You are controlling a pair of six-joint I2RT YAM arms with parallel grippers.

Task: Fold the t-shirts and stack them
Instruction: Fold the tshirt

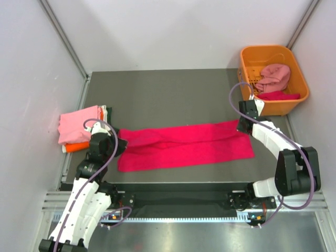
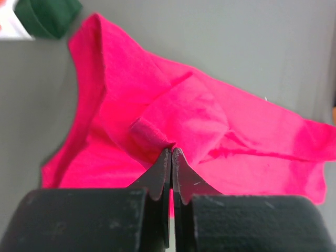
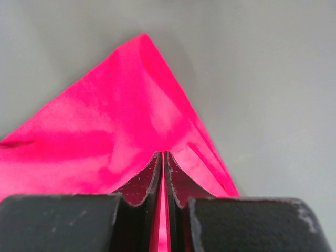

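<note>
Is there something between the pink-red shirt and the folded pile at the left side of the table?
No loose object shows there. The crimson t-shirt lies on the table, its ends pinched by the left pincer and right pincer. Only the left arm itself stands between it and the folded stack.

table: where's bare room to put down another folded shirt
Free: the far half of the table, behind the crimson shirt, between the folded stack and the orange basket. Crowded: left edge by the stack and left gripper; right corner by basket and right gripper.
</note>
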